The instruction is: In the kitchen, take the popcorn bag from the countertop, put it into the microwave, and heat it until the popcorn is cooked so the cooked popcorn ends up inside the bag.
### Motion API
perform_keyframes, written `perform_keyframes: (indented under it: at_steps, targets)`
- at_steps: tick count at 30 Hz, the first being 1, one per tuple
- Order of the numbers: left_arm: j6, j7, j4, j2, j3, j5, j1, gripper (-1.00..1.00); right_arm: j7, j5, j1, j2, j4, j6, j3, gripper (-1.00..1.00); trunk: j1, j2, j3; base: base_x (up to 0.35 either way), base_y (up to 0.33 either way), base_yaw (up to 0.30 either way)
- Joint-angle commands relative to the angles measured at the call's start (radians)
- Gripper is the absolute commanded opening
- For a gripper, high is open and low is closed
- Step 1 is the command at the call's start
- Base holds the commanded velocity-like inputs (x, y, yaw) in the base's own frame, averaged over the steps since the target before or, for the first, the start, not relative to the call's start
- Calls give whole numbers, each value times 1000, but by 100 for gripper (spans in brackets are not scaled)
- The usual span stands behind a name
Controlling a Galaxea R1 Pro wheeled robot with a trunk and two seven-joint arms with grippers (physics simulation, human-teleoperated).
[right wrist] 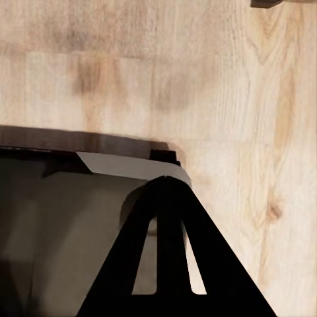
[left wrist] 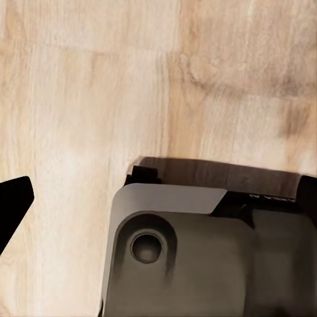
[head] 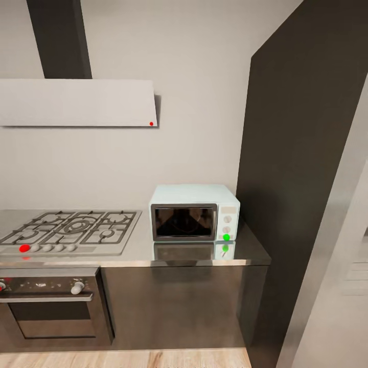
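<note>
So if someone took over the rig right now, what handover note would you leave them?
Right claw: shut, empty, hanging over the wood floor.
Left claw: one black finger at each side edge of the frame, open.
Microwave: on the countertop right of the gas hob, door shut, green dot lit.
Popcorn bag: not in sight.
Done: nothing confirmed.
Left: find bag, open door, load, heat.

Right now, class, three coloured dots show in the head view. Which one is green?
The dot on the microwave, low on its knob panel; the dots on the hood and hob are red.
</note>
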Motion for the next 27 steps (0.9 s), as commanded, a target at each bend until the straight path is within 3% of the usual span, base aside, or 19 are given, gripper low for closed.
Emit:
perform_keyframes:
  at_steps: [1, 6, 8, 10, 12, 15, 17, 18, 21, 22, 27]
  targets:
    - [-2, -2, 1, 0, -3, 9, -1, 100, 0, 7, -1, -1, 3, -5, -8, -100, 0, -1, -1, 0, 0, 0]
    - [-2, -2, 1, 0, -3, 9, -1, 100, 7, 4, -1, 6, 4, -3, -16, -100, 0, -1, -1, 0, 0, 0]
    - [-2, -2, 1, 1, -3, 9, -1, 100, 7, 7, -1, 44, 7, 0, -12, -100, 0, -1, -1, 0, 0, 0]
    - [-2, -2, 1, 1, -3, 8, -1, 100, 2, 3, -1, 46, 5, -1, -16, -100, 0, -1, -1, 0, 0, 0]
    - [-2, -2, 1, 1, -3, 8, -1, 100, -1, -23, -1, 9, 3, -2, -39, -100, 0, -1, -1, 0, 0, 0]
    - [-2, -2, 1, 1, -3, 8, -1, 100, 0, -128, -1, -20, 3, -1, -106, -100, 0, -1, -1, 0, 0, 0]
    - [-2, -2, 1, 1, -3, 9, -1, 100, 2, -146, -1, -31, 3, -2, -106, -100, 0, -1, -1, 0, 0, 0]
    - [-2, -2, 1, 1, -3, 9, -1, 100, 2, -138, -1, -30, 3, -3, -103, -100, 0, -1, -1, 0, 0, 0]
    - [-2, -3, 1, 1, -3, 8, -1, 100, -1, 15, -1, -16, 4, -4, -89, -100, 0, -1, -1, 0, 0, 0]
    - [-2, -2, 1, 1, -3, 8, -1, 100, -1, 32, -1, -14, 4, -4, -88, -100, 0, -1, -1, 0, 0, 0]
    - [-2, -3, 1, 1, -3, 9, -1, 100, -1, 44, -1, -12, 4, -3, -88, -100, 0, -1, -1, 0, 0, 0]
